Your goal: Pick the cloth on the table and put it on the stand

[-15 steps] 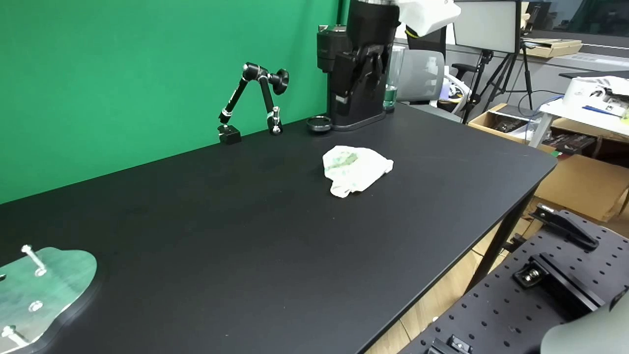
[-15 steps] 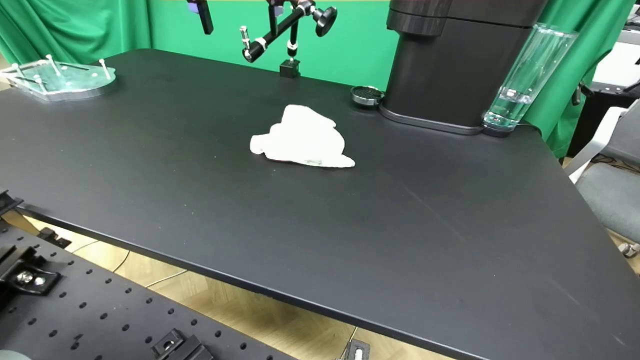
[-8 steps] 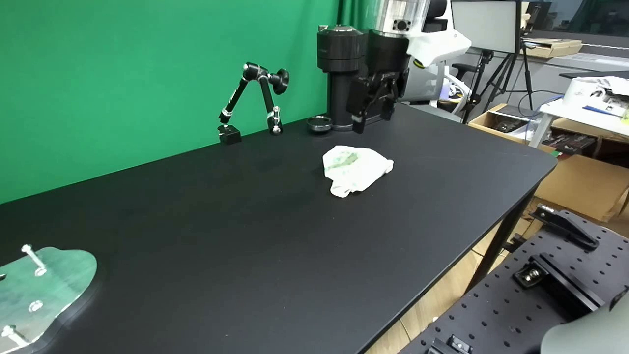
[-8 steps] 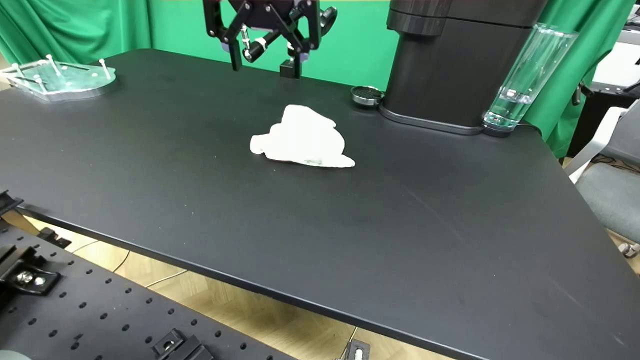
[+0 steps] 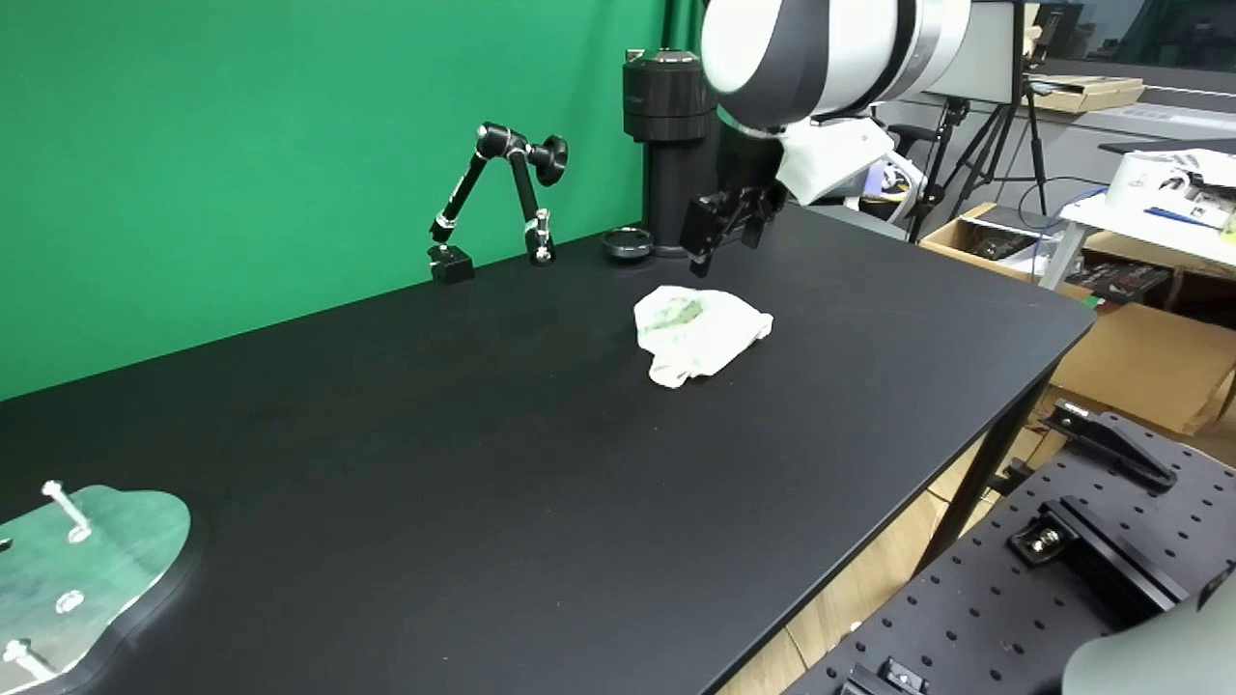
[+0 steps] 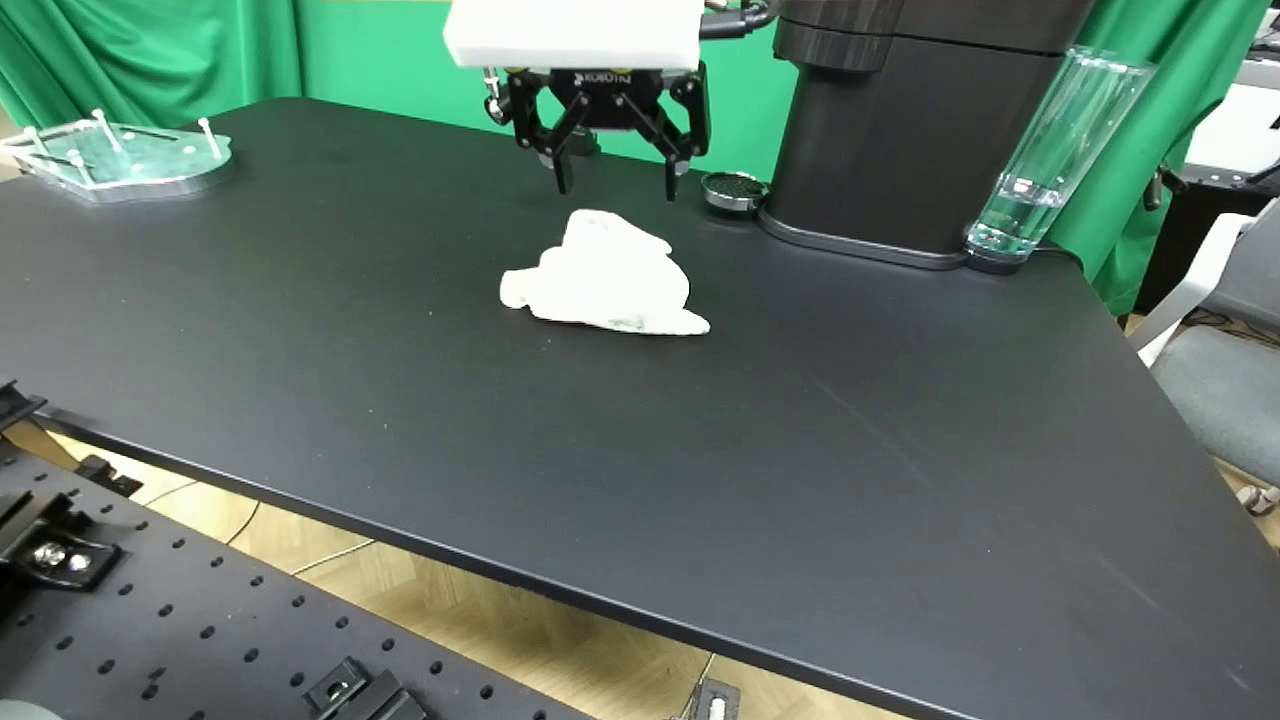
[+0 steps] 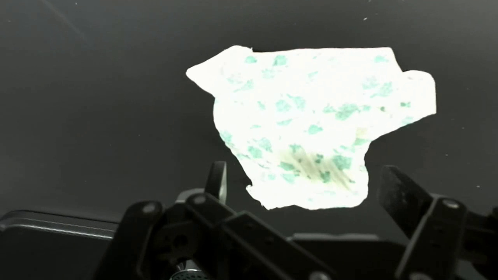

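A crumpled white cloth with green spots lies on the black table, seen in both exterior views (image 5: 703, 333) (image 6: 605, 285) and in the wrist view (image 7: 295, 116). My gripper (image 6: 617, 188) is open and empty, its fingers pointing down. It hangs above the table at the cloth's far side; it also shows in an exterior view (image 5: 724, 253). In the wrist view my gripper (image 7: 303, 171) has its fingertips on either side of the cloth's near end, apart from it. A black jointed arm stand (image 5: 502, 145) stands at the back by the green wall; my gripper partly hides it in an exterior view.
A black coffee machine (image 6: 920, 140) with a clear water tank (image 6: 1040, 170) stands at the back, close to my gripper. A small round metal dish (image 6: 735, 192) lies beside it. A green plate with pegs (image 5: 116, 541) lies at the table's far end.
My gripper has come down toward the table and closer to the cloth, moving fully into view. Its fingers stay apart. The cloth has not moved.
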Robot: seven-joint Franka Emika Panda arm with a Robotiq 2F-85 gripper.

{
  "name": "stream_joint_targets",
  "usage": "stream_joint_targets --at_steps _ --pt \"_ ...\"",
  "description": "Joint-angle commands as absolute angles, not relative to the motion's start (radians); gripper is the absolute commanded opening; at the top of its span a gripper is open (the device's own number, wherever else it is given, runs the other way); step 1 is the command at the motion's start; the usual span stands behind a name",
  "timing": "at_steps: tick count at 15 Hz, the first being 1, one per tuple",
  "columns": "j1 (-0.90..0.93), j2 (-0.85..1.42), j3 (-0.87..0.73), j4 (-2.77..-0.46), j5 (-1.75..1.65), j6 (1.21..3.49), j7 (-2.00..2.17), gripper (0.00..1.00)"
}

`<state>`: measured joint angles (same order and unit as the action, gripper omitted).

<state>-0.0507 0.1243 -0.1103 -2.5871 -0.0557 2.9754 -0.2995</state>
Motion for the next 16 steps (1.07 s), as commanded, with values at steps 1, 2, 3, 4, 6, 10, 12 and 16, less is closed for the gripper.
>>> stream_joint_targets --at_steps 1,2,3,4,6,10,12,16 --pt "-0.042 0.223 -0.129 -2.500 -0.155 2.991 -0.214 1.00" --pt "-0.034 0.243 -0.133 -2.483 -0.171 2.989 -0.203 1.00" --pt "-0.024 0.255 -0.135 -2.471 -0.184 2.984 -0.188 1.00" --pt "-0.020 0.269 -0.133 -2.457 -0.192 2.978 -0.182 1.00" --pt "-0.013 0.290 -0.123 -2.435 -0.192 2.967 -0.177 1.00" --pt "-0.004 0.318 -0.112 -2.406 -0.188 2.927 -0.188 1.00" --pt "-0.021 0.322 -0.087 -2.400 -0.164 2.907 -0.203 0.75" --pt "-0.048 0.317 -0.051 -2.389 -0.131 2.848 -0.220 0.45"
